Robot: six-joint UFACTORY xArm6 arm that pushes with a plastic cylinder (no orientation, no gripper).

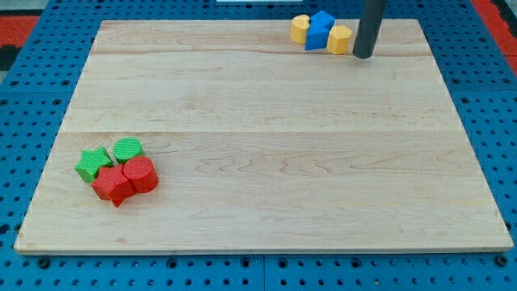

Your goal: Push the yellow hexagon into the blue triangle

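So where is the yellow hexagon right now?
The yellow hexagon sits near the board's top edge, right of centre, touching the blue triangle on its left, with my tip just right.

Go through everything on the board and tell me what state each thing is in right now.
my tip: on the board at the view's top, just right of the yellow hexagon.
yellow hexagon: flat, against the blue triangle's right side.
blue triangle: flat, between the two yellow blocks.
blue block: behind the triangle, touching it.
second yellow block: against the blue cluster's left.
green star, green block, red block, red cylinder: clustered at the lower left, untouched.
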